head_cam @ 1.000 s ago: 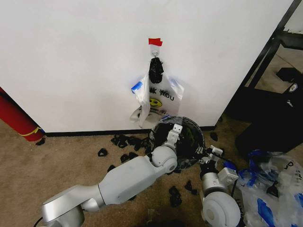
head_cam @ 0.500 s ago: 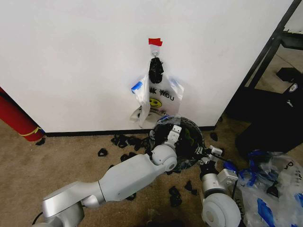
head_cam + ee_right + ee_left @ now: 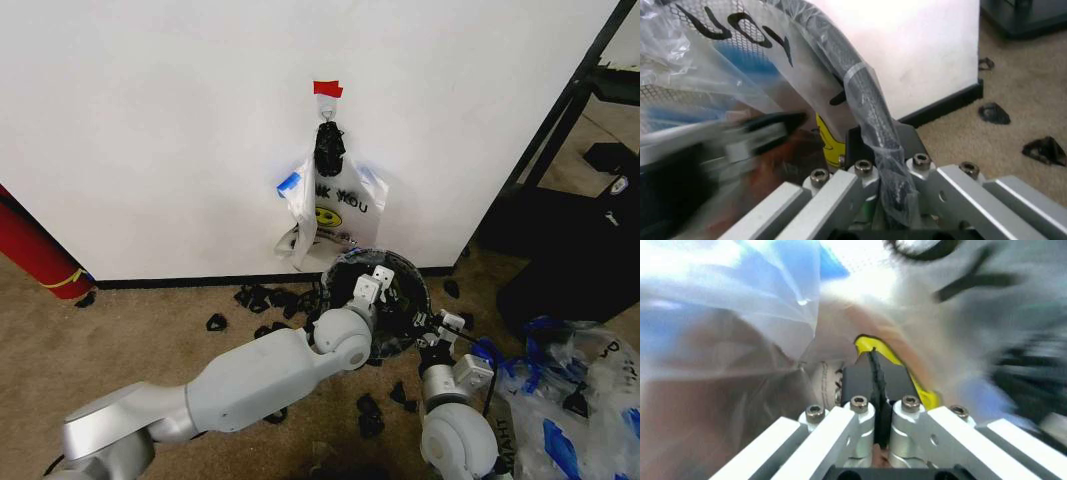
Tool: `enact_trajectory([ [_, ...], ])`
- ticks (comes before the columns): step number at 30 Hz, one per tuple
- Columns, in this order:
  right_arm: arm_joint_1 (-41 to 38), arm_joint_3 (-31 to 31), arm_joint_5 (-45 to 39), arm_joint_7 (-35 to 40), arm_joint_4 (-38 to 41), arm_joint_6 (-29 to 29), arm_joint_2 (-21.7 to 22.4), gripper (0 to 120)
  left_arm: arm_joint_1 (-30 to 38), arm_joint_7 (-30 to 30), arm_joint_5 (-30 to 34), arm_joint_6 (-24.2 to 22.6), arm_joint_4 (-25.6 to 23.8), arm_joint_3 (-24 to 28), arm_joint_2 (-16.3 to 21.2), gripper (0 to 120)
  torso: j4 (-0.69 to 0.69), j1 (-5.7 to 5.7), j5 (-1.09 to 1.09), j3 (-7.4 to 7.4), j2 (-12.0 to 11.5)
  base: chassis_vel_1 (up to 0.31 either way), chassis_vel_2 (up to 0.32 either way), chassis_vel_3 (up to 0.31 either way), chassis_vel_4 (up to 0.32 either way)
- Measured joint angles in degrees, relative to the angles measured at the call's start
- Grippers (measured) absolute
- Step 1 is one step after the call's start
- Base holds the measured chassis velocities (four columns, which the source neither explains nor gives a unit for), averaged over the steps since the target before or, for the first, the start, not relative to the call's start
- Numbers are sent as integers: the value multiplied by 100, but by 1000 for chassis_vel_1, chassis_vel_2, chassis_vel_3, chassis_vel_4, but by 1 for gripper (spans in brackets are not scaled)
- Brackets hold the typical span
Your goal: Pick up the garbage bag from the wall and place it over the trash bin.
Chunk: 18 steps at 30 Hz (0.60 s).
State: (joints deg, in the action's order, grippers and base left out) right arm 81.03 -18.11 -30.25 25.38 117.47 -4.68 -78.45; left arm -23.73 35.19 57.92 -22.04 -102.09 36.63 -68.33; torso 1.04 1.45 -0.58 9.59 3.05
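A garbage bag (image 3: 337, 205) with black lettering and a yellow smiley face hangs from a hook on the white wall (image 3: 150, 120), under a piece of red tape. Below it on the carpet stands the trash bin (image 3: 400, 268), with plastic film like the bag's (image 3: 740, 30) draped over its black rim (image 3: 840, 55). My left gripper (image 3: 372, 286) reaches down into the bin, its fingers shut together (image 3: 875, 367) amid film (image 3: 760, 295). My right gripper (image 3: 440, 327) is at the bin's near right edge, shut on the film-covered rim (image 3: 880, 135).
Small black scraps (image 3: 260, 298) litter the carpet in front of the baseboard. A long red cylinder (image 3: 35, 250) leans at the left. A pile of plastic bags (image 3: 570, 400) lies at the right, before black furniture (image 3: 580, 230).
My left arm has risen and shifted a little at the bin. The right gripper has shifted slightly along the rim. The bag on the wall hangs unchanged.
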Motion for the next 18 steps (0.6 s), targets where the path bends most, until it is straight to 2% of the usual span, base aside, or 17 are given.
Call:
enact_trajectory([
  [2,-27,-16,-65,28,-27,-16,-8,0,-156,-15,110,0,-369,-118,220,0,0,0,0,0,0,0,0,0,0],
  [6,-51,-68,-333,122,-22,-97,-42,0,-543,-52,188,8,-1104,-469,770,16,-2,0,0,0,0,0,0,0,0],
  [9,-49,-111,-516,194,7,-154,-59,0,-720,-69,188,20,-1357,-664,961,23,-1,0,0,0,0,0,0,0,0],
  [13,-45,-226,-1017,413,76,-291,-114,0,-1251,-96,195,173,-1915,-1306,1243,41,-1,0,-1,0,0,0,0,0,0],
  [15,-45,-241,-1102,450,85,-312,-125,0,-1323,-94,202,210,-1998,-1418,1260,45,-1,0,-2,0,0,0,0,0,0],
  [18,-46,-295,-1396,594,120,-393,-154,0,-1740,-91,224,276,-2321,-1966,1491,58,1,0,-1,0,0,0,0,0,0],
])
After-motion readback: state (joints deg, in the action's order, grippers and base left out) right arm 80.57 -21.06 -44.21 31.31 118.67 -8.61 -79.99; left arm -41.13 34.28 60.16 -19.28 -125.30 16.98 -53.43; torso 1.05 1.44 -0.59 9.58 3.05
